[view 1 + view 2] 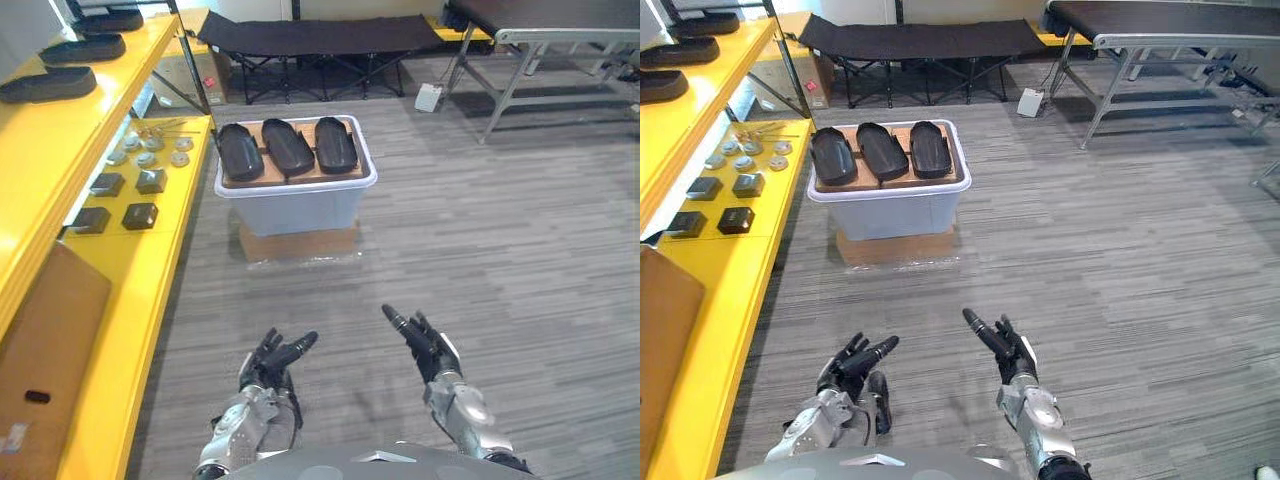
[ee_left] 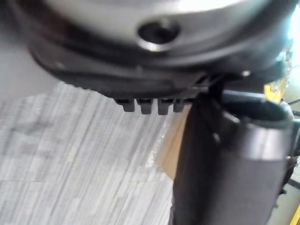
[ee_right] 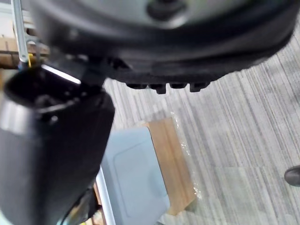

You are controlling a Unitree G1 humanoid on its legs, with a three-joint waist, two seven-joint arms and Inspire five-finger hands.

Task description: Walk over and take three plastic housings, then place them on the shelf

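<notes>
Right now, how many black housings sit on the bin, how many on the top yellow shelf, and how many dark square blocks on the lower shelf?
Bin housings: 3
Top-shelf housings: 3
Square blocks: 4
Total: 10

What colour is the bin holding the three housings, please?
The bin is pale bluish-white, clearest in the left eye view.

Housings [image 1: 288,148] are black, the bin [image 1: 290,210] pale grey, shelf [image 1: 145,295] yellow.

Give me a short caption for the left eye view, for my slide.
Left hand and right hand open, three black housings atop the bin ahead.
</notes>
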